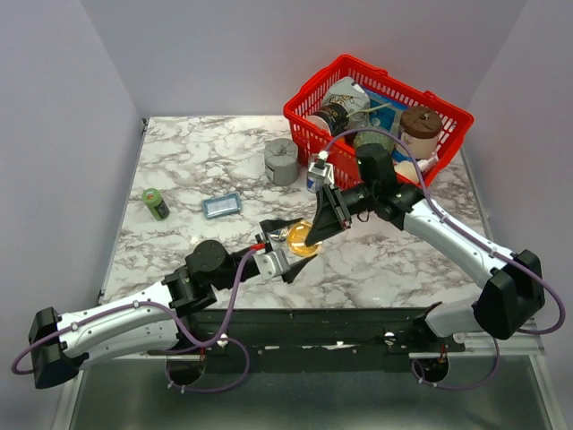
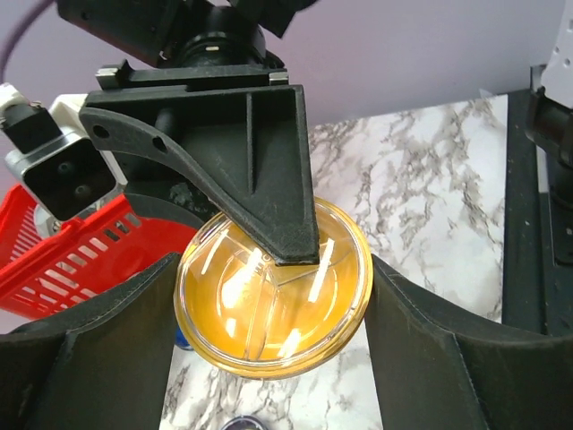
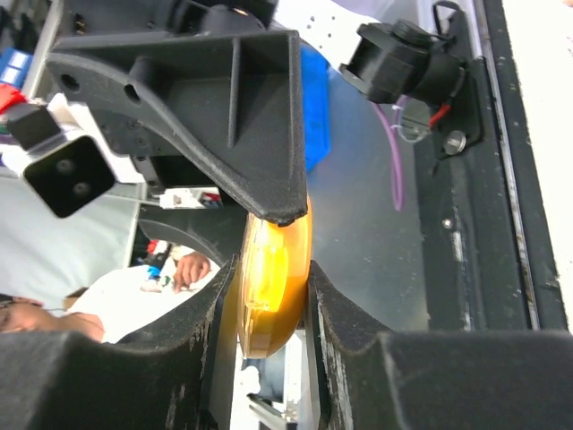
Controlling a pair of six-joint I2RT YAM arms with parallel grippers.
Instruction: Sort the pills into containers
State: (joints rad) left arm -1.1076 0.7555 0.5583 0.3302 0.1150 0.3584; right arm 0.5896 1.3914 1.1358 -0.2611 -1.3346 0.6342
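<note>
Left tool (image 2: 273, 291) around translucent orange dish (image 2: 260, 336)

Far right on the marble table (image 1: 206, 152): 1 red plastic basket (image 1: 300, 127), packed with a brown-lidded jar (image 1: 420, 125), a dark-capped can on its side (image 1: 331, 115), a blue packet (image 1: 391, 113) and other items too crowded to tell apart. Just left of the basket's near-left corner: 1 grey squat cylinder (image 1: 281, 161), upright. Further left of the basket and nearer: 1 flat blue rectangular pack (image 1: 221, 206), then, well apart from the basket, 1 small green can (image 1: 156, 204) with a green top.
</note>
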